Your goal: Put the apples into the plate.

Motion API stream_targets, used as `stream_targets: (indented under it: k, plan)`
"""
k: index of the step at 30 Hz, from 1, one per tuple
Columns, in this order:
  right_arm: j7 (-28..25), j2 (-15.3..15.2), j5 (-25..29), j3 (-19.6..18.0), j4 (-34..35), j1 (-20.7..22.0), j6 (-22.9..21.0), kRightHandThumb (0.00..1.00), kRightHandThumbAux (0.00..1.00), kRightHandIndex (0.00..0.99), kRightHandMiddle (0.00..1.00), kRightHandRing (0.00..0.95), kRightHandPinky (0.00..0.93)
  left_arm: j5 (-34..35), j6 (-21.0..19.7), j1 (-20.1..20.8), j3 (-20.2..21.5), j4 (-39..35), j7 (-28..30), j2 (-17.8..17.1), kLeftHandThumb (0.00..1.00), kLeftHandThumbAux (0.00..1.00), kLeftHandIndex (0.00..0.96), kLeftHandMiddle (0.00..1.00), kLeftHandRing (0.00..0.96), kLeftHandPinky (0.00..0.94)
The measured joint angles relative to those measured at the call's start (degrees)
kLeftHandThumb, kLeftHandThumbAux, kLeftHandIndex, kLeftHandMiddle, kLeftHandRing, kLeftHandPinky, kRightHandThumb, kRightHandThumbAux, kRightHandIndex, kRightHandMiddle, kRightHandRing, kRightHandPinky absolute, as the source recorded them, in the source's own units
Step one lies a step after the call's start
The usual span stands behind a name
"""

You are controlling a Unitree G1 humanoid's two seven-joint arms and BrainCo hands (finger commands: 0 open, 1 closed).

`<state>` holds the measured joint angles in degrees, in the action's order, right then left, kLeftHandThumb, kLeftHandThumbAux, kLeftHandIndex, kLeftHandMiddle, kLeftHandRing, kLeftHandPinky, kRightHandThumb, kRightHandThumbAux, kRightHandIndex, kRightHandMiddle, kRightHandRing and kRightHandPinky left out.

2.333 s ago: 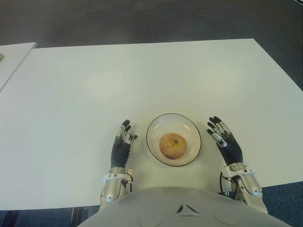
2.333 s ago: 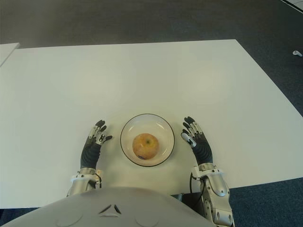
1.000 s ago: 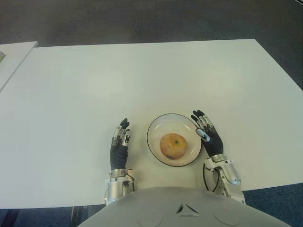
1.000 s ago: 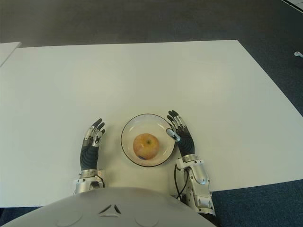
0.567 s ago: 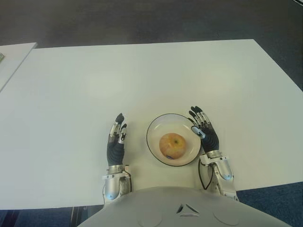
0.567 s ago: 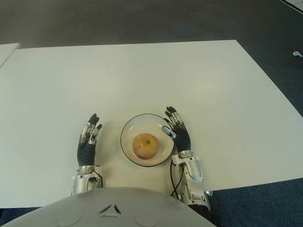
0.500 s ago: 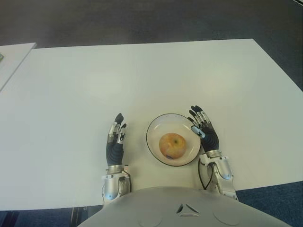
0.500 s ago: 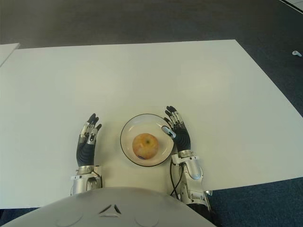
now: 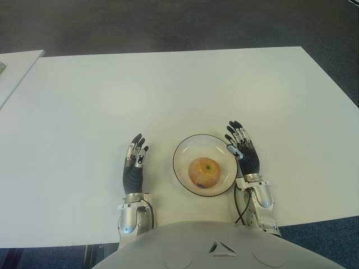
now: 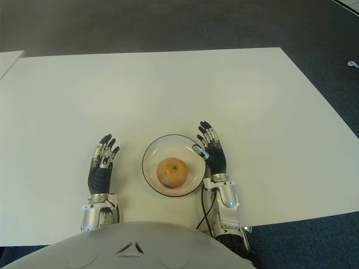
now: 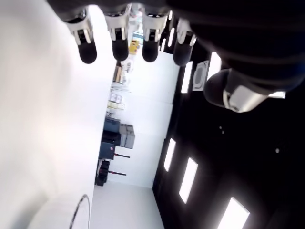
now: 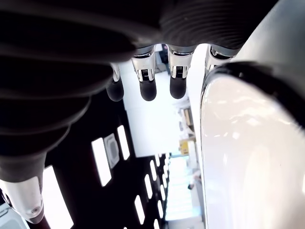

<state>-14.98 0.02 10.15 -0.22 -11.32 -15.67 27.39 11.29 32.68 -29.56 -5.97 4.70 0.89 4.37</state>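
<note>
A yellow-red apple [image 9: 203, 172] lies in the middle of a white plate [image 9: 182, 152] with a dark rim, near the front of the white table [image 9: 168, 95]. My right hand [image 9: 241, 147] stands just to the right of the plate's rim, fingers straight and spread, holding nothing. My left hand [image 9: 134, 158] shows a little to the left of the plate, fingers also extended and empty. The right wrist view shows the plate's rim [image 12: 248, 143] close beside the straight fingers [image 12: 147, 88]. No other apple is in view.
A second pale table edge [image 9: 14, 67] shows at the far left. Dark carpet [image 9: 168, 22] lies beyond the table's far edge and to the right. My torso [image 9: 219, 249] fills the bottom of the eye views.
My right hand came in from the right to the plate's rim, then eased slightly back. My left hand slid a little left, away from the plate. The apple stayed put.
</note>
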Motion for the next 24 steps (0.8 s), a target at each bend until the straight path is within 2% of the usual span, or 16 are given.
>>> stream_targets:
  k: [6, 13, 24]
  plan:
    - [0.70, -0.40, -1.12, 0.15, 1.51, -0.83, -0.53, 0.131, 0.619, 0.025, 0.043, 0.014, 0.039, -0.97, -5.69, -0.62, 0.62, -4.80, -0.05, -0.17, 0.151, 0.388, 0.132, 0.094, 0.076, 0.102]
    - [1.31, -1.01, -1.66, 0.06, 3.78, -2.50, -1.75, 0.146, 0.634, 0.037, 0.052, 0.023, 0.050, -2.22, -10.53, -1.22, 0.58, -8.03, -0.13, 0.15, 0.152, 0.383, 0.140, 0.094, 0.069, 0.088]
    - [1.33, -4.07, -1.34, -1.57, 7.99, -4.26, -6.94, 0.159, 0.626, 0.033, 0.060, 0.022, 0.026, -3.23, -14.37, -2.71, 0.60, -10.96, -0.16, 0.78, 0.142, 0.391, 0.118, 0.099, 0.074, 0.092]
